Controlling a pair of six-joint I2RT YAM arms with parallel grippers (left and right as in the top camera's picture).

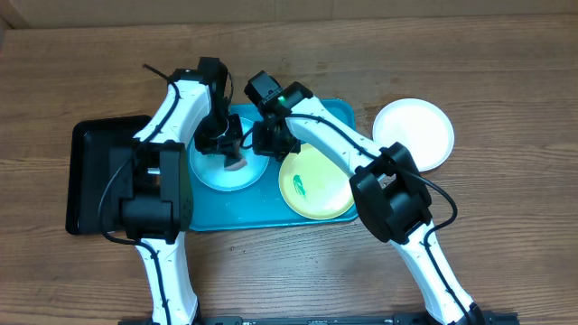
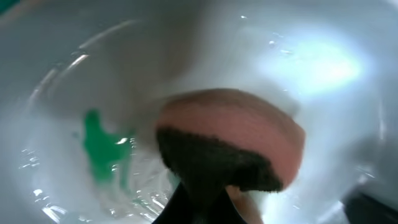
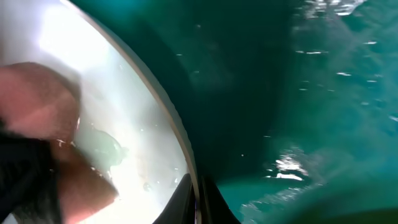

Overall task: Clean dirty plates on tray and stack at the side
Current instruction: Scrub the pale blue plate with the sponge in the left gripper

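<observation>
Plates (image 1: 246, 179) on the tray (image 1: 339, 113): sponge (image 2: 230, 134) down on the light blue plate (image 1: 210, 173)

Gripping the pink sponge, dark scouring face included, in the left gripper (image 1: 231, 151), closed narrow around it. Holding that sponge down on the light blue plate, directly beneath the left gripper. Sitting just beside a green smear (image 2: 99, 146) on the wet, glossy floor of the plate, off to the sponge's left in the left wrist view. Blurring much of that view, so not telling whether sponge and smear are touching.

Pinching the rim of the same plate in the right gripper (image 3: 196, 200), narrow, with the edge running up between the two fingers. Hanging over the tray's turquoise floor on the outer side of that rim. Meeting the left gripper closely across the plate, nearly side by side in the overhead view.

Sharing the tray with the yellow-green plate (image 1: 321, 176), lying just beside the right gripper and partly under the right arm. Carrying a small green mark (image 1: 300, 189) near its middle.

Working well apart from the white plate (image 1: 414, 134), lying outside the tray on the table (image 1: 506, 72), beyond the right gripper's outer side. Keeping a black tray (image 1: 95, 176) on the left gripper's outer side, close against the turquoise tray's end and partly under the left arm.
</observation>
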